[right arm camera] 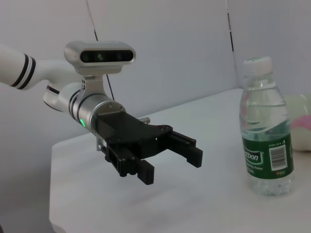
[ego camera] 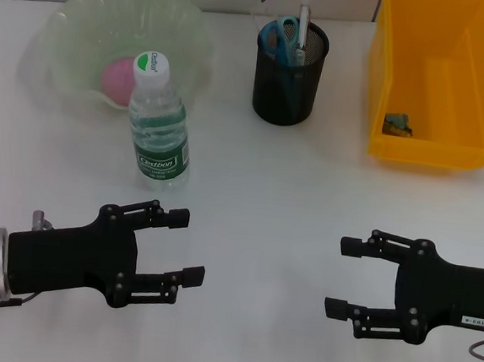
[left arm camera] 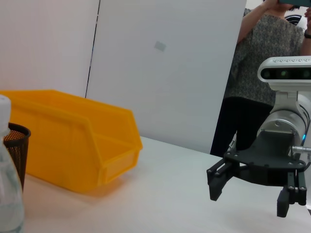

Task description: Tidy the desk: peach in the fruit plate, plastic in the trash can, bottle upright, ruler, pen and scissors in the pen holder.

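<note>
A: Where are the grippers relative to the bottle?
B: Left gripper (ego camera: 184,245) low over the white tabletop (ego camera: 263,234), fingers spread wide, nothing held. The bottle (ego camera: 158,123) stands upright just beyond its upper finger, apart from it. Right gripper (ego camera: 342,277) sits opposite, fingers also spread wide and empty, well apart from everything.

A: Materials and shapes?
B: Bottle is clear ribbed plastic, white cap, green label. Behind it, touching or nearly so, a translucent pale-green fruit plate (ego camera: 69,22) with a wavy rim holds the pink peach (ego camera: 115,79). Black mesh cylindrical pen holder (ego camera: 289,79) contains blue-handled scissors (ego camera: 279,36) and a pale pen (ego camera: 303,25). Yellow hard-plastic trash can (ego camera: 428,138), boxy, has crumpled plastic (ego camera: 398,123) inside.
</note>
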`<state>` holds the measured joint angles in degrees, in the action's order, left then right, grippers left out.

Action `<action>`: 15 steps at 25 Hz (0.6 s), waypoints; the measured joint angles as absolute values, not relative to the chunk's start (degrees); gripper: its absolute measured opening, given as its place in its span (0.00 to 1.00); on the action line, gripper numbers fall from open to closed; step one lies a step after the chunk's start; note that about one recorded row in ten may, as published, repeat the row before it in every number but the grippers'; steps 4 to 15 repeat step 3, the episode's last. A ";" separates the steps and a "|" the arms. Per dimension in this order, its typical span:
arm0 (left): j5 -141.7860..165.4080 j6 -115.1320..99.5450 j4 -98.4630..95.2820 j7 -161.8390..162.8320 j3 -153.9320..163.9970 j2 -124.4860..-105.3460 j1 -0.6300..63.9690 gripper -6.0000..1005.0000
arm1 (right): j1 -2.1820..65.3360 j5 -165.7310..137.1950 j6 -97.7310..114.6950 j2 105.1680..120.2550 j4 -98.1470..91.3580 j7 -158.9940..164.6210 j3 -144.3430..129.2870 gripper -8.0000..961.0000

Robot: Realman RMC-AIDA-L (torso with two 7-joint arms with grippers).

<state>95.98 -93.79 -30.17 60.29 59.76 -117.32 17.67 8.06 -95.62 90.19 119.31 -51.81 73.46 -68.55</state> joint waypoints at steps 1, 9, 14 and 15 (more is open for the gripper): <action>95.98 -93.83 -30.19 60.30 59.76 -117.33 17.66 0.80 | 8.12 -95.63 90.10 119.31 -51.66 73.52 -68.55 0.88; 95.98 -93.91 -30.22 60.30 59.77 -117.33 17.66 0.80 | 8.20 -95.64 90.00 119.30 -51.35 73.61 -68.55 0.88; 95.98 -93.91 -30.22 60.30 59.77 -117.33 17.66 0.80 | 8.20 -95.64 90.00 119.30 -51.35 73.61 -68.55 0.88; 95.98 -93.91 -30.22 60.30 59.77 -117.33 17.66 0.80 | 8.20 -95.64 90.00 119.30 -51.35 73.61 -68.55 0.88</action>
